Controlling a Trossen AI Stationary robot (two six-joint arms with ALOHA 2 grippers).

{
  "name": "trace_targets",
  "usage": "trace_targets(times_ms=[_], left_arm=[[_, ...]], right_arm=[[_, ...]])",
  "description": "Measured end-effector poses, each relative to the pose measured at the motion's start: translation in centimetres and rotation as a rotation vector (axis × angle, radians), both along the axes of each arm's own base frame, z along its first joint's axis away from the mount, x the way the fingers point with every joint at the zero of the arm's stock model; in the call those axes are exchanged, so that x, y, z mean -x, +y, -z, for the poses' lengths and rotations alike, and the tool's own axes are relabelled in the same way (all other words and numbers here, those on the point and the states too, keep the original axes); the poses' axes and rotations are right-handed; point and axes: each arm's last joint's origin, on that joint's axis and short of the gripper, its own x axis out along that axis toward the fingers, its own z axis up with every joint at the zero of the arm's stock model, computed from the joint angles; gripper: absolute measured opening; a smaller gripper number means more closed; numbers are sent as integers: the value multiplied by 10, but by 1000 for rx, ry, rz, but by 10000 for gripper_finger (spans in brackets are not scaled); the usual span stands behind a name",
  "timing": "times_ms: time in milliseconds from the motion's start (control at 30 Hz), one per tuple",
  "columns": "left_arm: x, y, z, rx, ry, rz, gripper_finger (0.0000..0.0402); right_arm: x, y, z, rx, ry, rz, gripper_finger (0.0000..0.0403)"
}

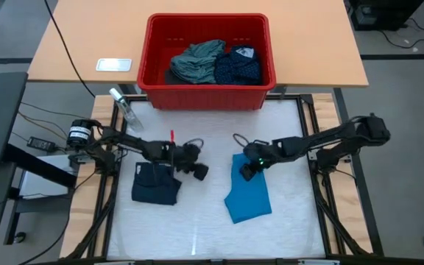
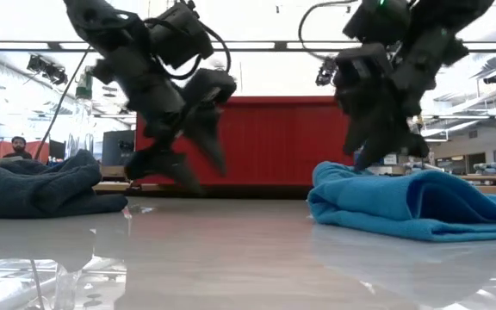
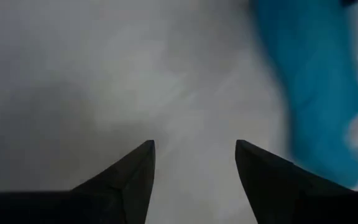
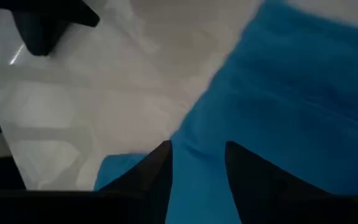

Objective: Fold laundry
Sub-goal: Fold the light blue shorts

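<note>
A bright blue garment (image 1: 249, 195) lies folded on the white table, right of the middle. My right gripper (image 1: 247, 171) hangs open just over its far end (image 4: 278, 93), pointing down at a slant. A dark navy garment (image 1: 155, 184) lies folded on the left. My left gripper (image 1: 197, 171) hangs open beside the navy garment's right edge, above bare table (image 3: 166, 74), with nothing between its fingers. A grey-green shirt (image 1: 197, 60) and a navy dotted piece (image 1: 238, 66) lie in the red bin.
The red bin (image 1: 207, 96) stands at the table's far edge. A clear bottle (image 1: 124, 107) lies at the far left corner, and a small red thing (image 1: 172, 135) sits near the left arm. Bare white table shows between the two garments and toward the near edge.
</note>
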Motion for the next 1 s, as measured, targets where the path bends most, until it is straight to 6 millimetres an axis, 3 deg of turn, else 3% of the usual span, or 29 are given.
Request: trace_targets(times_ms=[167, 300, 533, 633, 733, 867, 1000], left_arm=[[-12, 19, -13, -39, -188, 11, 227], [-22, 33, -7, -81, -280, -8, 227], [-57, 43, 17, -70, -388, 5, 245], [-76, 45, 21, -76, -400, 14, 260], [-93, 47, 27, -88, -397, 25, 270], [-107, 52, 33, -85, -370, 18, 272], [-111, 53, 39, -91, -330, 25, 269]], right_arm=[[20, -15, -22, 51, 15, 129, 155], [39, -25, -22, 100, 143, 158, 171], [44, -35, -19, 154, 204, 103, 265], [44, -43, -10, 176, 227, 94, 310], [45, -50, 6, 133, 212, 81, 329], [47, -55, 31, 49, 155, 63, 319], [49, -58, 51, -38, 46, 51, 279]])
